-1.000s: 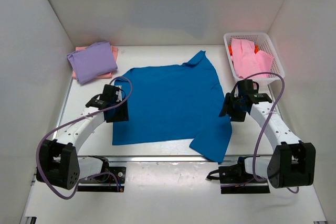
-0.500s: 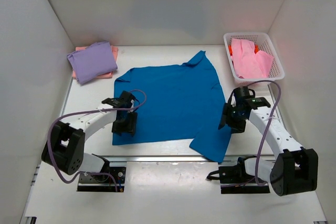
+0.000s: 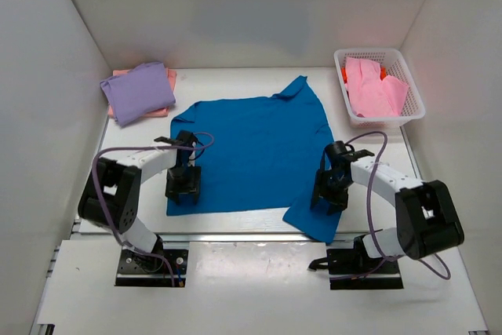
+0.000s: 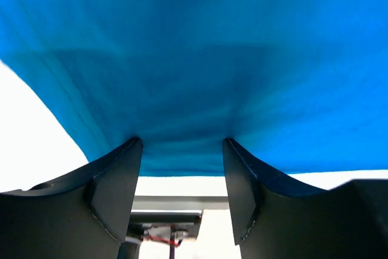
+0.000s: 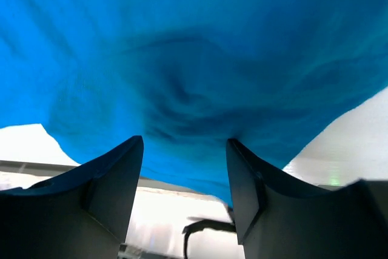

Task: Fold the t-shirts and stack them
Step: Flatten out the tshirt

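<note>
five t-shirts, blue (image 3: 251, 147), lavender (image 3: 137, 93), salmon (image 3: 170, 78), pink (image 3: 372, 88), orange (image 3: 343, 79), one basket (image 3: 416, 104), one left end effector (image 3: 182, 187), one right end effector (image 3: 327, 198).

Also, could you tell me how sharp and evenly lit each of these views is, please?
Top view: sharp and evenly lit, with a pink cast on the wall by the basket. Left wrist: the blue shirt is soft, shadowed above the fingers; the table is blown out. Right wrist: same softness, shadow and white glare.
</note>
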`<action>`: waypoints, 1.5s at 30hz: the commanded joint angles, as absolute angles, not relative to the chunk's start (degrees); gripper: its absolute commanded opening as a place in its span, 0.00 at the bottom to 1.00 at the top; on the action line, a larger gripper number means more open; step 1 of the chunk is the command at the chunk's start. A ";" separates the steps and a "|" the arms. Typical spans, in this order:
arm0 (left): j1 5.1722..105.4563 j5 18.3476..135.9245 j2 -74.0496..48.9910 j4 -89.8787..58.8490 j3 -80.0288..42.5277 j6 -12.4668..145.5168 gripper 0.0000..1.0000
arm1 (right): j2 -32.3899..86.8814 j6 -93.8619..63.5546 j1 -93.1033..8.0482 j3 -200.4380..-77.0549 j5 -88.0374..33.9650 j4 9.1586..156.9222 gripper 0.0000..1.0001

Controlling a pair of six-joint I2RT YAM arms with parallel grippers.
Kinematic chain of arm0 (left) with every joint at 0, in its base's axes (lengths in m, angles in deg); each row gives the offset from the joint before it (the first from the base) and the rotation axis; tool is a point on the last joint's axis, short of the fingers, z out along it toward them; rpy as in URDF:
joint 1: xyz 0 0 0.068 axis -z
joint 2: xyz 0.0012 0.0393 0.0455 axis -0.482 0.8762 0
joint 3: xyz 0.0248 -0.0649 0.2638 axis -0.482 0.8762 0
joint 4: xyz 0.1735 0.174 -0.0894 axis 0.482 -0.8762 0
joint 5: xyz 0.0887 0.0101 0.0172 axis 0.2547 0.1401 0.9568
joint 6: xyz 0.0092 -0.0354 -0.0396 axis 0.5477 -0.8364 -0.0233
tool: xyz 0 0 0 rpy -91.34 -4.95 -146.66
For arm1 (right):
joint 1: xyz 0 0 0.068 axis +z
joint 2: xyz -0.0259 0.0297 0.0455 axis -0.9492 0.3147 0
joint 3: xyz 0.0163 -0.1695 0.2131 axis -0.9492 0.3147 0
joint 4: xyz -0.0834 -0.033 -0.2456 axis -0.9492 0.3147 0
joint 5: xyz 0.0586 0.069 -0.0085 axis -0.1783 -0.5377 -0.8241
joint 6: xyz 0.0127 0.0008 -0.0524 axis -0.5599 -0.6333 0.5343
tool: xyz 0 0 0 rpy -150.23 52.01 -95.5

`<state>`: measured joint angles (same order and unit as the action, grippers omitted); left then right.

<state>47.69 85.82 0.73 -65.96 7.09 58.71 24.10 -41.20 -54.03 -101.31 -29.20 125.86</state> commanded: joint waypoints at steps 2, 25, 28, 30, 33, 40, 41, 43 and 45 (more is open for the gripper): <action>43.85 88.03 9.88 -57.26 1.92 63.07 0.68 | 31.58 -38.75 -57.50 -103.28 -26.16 116.02 0.55; 42.79 85.93 -17.33 -53.65 10.07 56.14 0.65 | 25.10 -33.13 -60.14 -120.87 -23.17 124.63 0.55; 42.35 86.62 -20.26 -55.66 13.15 55.52 0.63 | 20.97 -34.17 -61.46 -116.04 -23.27 124.90 0.55; 43.31 88.64 -19.56 -56.46 13.34 55.34 0.64 | 18.77 -33.83 -62.77 -112.69 -23.61 124.29 0.55; 44.72 91.89 -17.19 -55.07 15.88 54.29 0.65 | 17.36 -33.65 -64.27 -107.25 -23.71 123.41 0.55; 43.23 96.38 -16.56 -48.56 20.11 51.83 0.69 | 15.07 -34.00 -66.11 -101.26 -23.09 120.33 0.56; 43.58 97.08 -17.61 -47.60 20.54 51.65 0.68 | 15.33 -33.83 -66.47 -100.56 -23.09 120.24 0.55; 43.23 98.31 -20.60 -46.89 21.95 50.86 0.67 | 15.42 -33.91 -66.64 -99.77 -23.35 119.54 0.55; 42.36 99.19 -22.53 -46.36 22.04 50.94 0.67 | 15.34 -33.83 -66.99 -99.41 -22.91 119.62 0.55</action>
